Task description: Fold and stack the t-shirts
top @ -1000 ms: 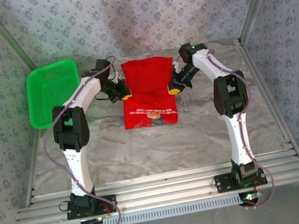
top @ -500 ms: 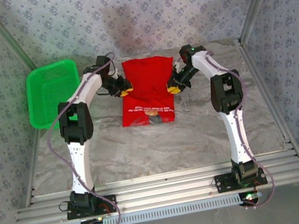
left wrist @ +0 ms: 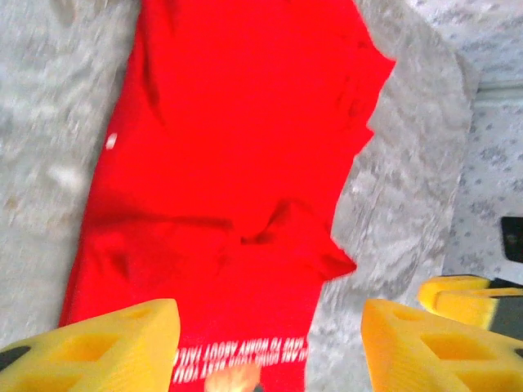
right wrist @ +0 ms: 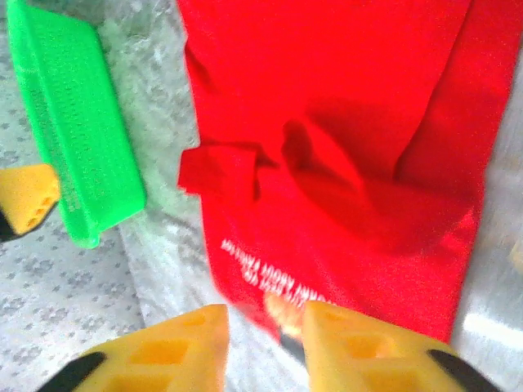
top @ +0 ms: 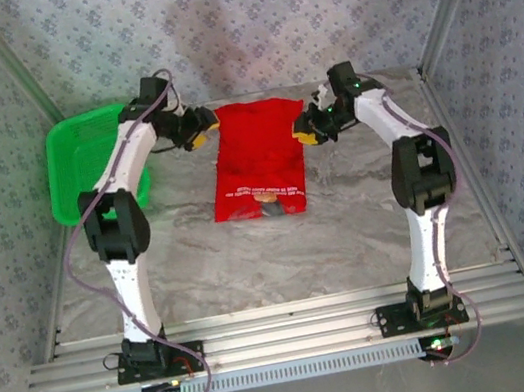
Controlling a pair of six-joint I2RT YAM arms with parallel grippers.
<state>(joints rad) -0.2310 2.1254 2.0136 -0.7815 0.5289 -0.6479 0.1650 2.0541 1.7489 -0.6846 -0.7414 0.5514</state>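
Shirt [top: 257, 156] is noted lying flat on the far middle of the table [top: 369, 228], drawn into a long narrow strip running away from the arm bases, with the print [top: 267, 197] and a line of white lettering at the near end. A sleeve [left wrist: 331, 260] is seen tucked onto the body on one side, with creases across the middle, so the sides are judged to be folded in already, though untidily. No fold along the length is seen; the strip is laid out at full length. That fold is judged to be what is left, followed by a final squaring-up. No second shirt is in view, so no stack is begun. Left gripper [top: 198, 134] is held above the far left corner of the cloth, its fingers [left wrist: 122, 343] spread wide with nothing between them. Right gripper [top: 307, 133] is held at the far right edge, its fingers [right wrist: 163, 359] parted by a narrower gap, and no cloth is seen pinched there. Basket [top: 85, 171] is noted at the far left of the table, well apart from the shirt.
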